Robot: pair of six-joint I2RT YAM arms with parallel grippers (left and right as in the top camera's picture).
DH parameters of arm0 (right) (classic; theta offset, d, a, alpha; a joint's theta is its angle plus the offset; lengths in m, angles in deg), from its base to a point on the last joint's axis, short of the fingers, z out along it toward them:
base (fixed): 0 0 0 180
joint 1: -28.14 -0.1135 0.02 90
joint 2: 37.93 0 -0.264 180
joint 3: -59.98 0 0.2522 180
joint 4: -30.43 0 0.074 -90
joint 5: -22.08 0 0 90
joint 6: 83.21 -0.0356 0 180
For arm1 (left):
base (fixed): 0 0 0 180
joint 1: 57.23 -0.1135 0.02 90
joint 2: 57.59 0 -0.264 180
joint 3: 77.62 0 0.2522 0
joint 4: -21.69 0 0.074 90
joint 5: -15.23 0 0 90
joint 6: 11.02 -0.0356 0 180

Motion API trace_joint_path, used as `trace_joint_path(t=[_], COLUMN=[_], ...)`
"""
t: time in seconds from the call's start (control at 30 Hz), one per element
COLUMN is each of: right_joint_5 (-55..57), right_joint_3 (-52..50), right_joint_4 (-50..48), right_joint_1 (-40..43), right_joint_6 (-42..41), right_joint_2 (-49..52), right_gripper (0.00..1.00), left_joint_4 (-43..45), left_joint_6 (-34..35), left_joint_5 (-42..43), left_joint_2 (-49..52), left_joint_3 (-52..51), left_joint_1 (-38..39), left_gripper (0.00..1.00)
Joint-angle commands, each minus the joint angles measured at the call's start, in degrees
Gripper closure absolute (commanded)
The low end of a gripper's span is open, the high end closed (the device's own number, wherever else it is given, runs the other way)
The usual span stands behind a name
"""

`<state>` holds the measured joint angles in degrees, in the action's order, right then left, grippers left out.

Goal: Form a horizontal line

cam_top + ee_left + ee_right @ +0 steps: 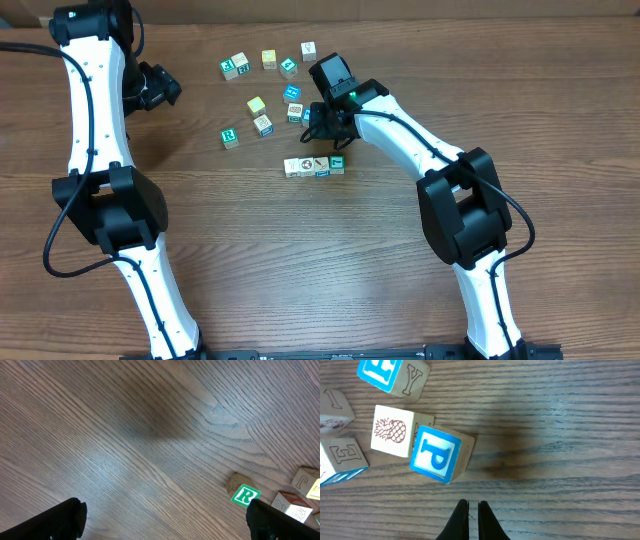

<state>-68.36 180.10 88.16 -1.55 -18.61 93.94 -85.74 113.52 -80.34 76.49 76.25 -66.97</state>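
The horizontal line is a row of small touching cubes at mid-table; its right-end cube has a teal-green face, the others are pale. My right gripper hovers just behind the row. In the right wrist view the right gripper is shut on nothing, and a tilted blue P cube lies just ahead of its tips beside a pineapple cube. My left gripper is far left, away from the row. In the left wrist view the left gripper is open over bare wood.
Loose cubes are scattered behind the row, with a green R cube to its left. The R cube also shows by my left gripper's right finger. A blue Y cube and an E cube lie left of the P cube.
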Motion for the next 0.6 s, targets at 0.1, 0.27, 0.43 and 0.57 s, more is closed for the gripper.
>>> trace_joint_path(t=[0.1, 0.27, 0.43, 0.57], right_joint_5=[-1.2, 1.9, 1.6, 1.6], right_joint_3=[0.2, 0.2, 0.2, 0.2], right_joint_4=[-0.4, 0.7, 8.1, 15.7], right_joint_1=[-0.3, 1.7, 5.5, 6.0], right_joint_6=[0.3, -1.6, -5.3, -5.2], right_joint_2=[0.0, -0.4, -0.7, -0.7], right_gripper=[0.96, 0.96, 0.96, 0.96], left_joint_4=[-0.1, -0.1, -0.1, -0.1], left_joint_6=[0.2, 0.2, 0.2, 0.2], left_joint_5=[-0.1, -0.1, -0.1, -0.1], left_joint_2=[-0.3, -0.3, -0.3, -0.3], left_joint_3=[-0.1, -0.1, -0.2, -0.1], left_joint_1=[0.4, 0.4, 0.4, 0.4], left_gripper=[0.00, 0.00, 0.00, 0.00])
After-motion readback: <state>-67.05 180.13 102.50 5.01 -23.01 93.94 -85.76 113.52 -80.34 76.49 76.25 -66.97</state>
